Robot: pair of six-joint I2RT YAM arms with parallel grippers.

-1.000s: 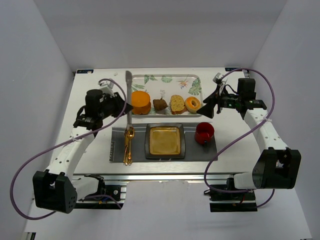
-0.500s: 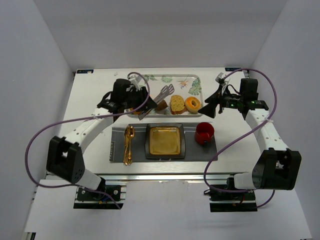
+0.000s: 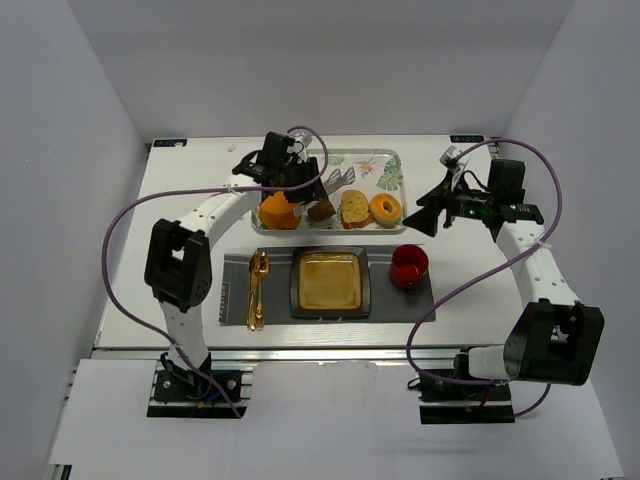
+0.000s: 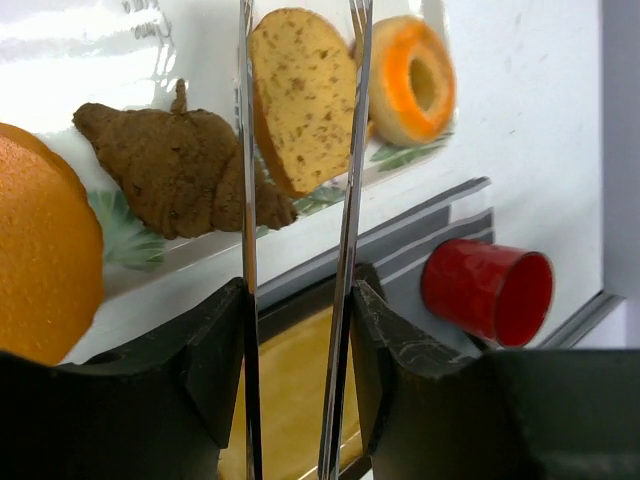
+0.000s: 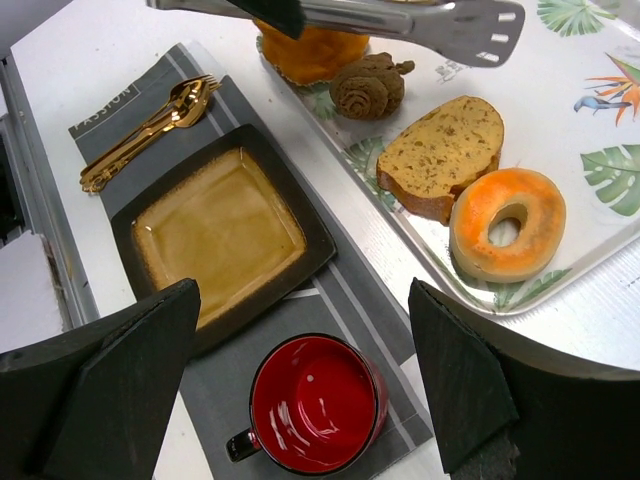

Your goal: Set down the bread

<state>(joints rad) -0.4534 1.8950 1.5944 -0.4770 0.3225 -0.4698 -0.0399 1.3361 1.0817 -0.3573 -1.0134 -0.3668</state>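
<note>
My left pincer (image 4: 297, 295) clamps one pair of tongs (image 4: 350, 200), their arms parted. Beyond its fingers lies the one bread slice (image 4: 300, 90), with one croissant (image 4: 165, 165) to the left and one doughnut (image 4: 395, 110) to the right.

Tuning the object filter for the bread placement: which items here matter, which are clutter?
In the job:
tan speckled bread slice
steel tongs in the left tool
leaf-print tray
square brown glazed plate, likely target

Lying about:
round orange cake
brown croissant
orange-glazed doughnut
red mug
gold cutlery
grey placemat
</note>
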